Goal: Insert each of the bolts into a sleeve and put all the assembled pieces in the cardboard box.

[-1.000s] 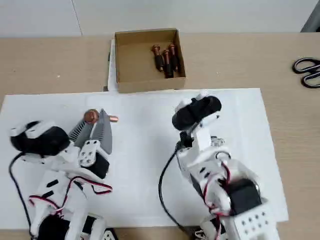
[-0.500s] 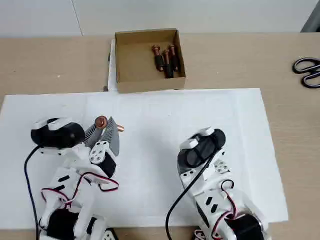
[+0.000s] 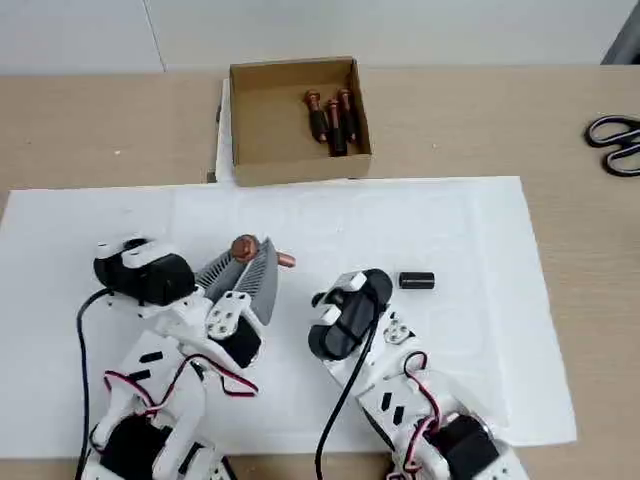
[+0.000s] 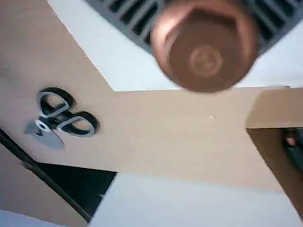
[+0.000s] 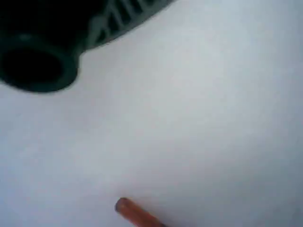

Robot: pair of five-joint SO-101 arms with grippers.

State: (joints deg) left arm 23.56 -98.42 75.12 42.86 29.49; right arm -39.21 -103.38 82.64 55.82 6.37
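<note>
My left gripper (image 3: 256, 266) is shut on a copper bolt (image 3: 246, 248), its shank tip pointing right over the white paper. In the left wrist view the bolt's round head (image 4: 206, 48) sits between the ribbed grey fingers (image 4: 128, 10). My right gripper (image 5: 71, 33) is shut on a black sleeve (image 5: 34, 66), its open bore facing the camera; the bolt tip (image 5: 135, 213) lies a short way off. In the high view the right arm's wrist (image 3: 345, 312) sits just right of the bolt and covers its gripper. Another black sleeve (image 3: 416, 281) lies loose on the paper.
The cardboard box (image 3: 262, 160) stands at the back centre, with three assembled pieces (image 3: 332, 118) inside. Scissors (image 3: 614, 145) lie at the far right on the wooden table. The white paper (image 3: 460, 220) covers the work area.
My left gripper carried the bolt rightward and nearer. The right arm pulled back and swung left toward the bolt, uncovering the loose sleeve on the paper.
</note>
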